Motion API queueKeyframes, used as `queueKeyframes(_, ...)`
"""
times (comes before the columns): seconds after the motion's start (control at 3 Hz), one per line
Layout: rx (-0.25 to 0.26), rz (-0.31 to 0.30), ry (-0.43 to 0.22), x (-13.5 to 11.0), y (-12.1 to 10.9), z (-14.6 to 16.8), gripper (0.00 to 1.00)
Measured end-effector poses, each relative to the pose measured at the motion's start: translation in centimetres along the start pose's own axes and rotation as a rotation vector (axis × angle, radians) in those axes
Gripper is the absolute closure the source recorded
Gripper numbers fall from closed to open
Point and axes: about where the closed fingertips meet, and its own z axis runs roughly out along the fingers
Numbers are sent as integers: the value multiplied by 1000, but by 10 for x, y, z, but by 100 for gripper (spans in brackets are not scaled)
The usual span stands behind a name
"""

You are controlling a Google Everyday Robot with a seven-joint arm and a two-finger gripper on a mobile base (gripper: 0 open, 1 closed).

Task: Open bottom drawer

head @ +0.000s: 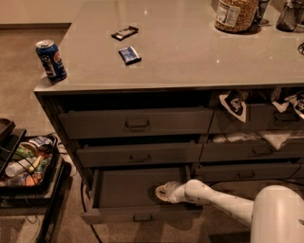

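At the far left, on the floor beside the counter, a low black cart (53,190) holds a jumble of bottles and packets. On the counter (199,61), a blue soda can (51,60) stands upright at the front left corner. Farther in and to the right, a dark wrapped bar (125,32) and a small blue packet (129,55) lie flat, near each other but apart.

Under the counter's front edge, the left stack has three grey fronts: the top drawer (137,122), the middle drawer (140,154) and, lowest, the bottom drawer (109,216). The bottom drawer stands open, its slim front panel well forward of the two fronts above, so that its dark grey inside shows from above. Its long axis runs left to right, parallel to the counter's front edge, and it opens straight out from that edge toward the camera. The small centre pull (142,218) faces forward on the panel.

The hand (162,192) is inside the open drawer, right of the drawer's middle. It is behind the front panel, above and slightly right of the centre pull, near the drawer's right side. Whether the hand is wide or narrow cannot be told. The white arm (223,201) reaches it from the lower right, crossing over the drawer's right front corner.

Right of this stack, the neighbouring drawers (251,152) hold white-and-black snack bags (234,104) sticking up from the top one. At the counter's far right edge stands a jar (235,14) with a label.
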Motion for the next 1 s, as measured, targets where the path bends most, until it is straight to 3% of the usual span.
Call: queueKeyframes(1.0, -70, 122, -30, 28, 29, 50, 100)
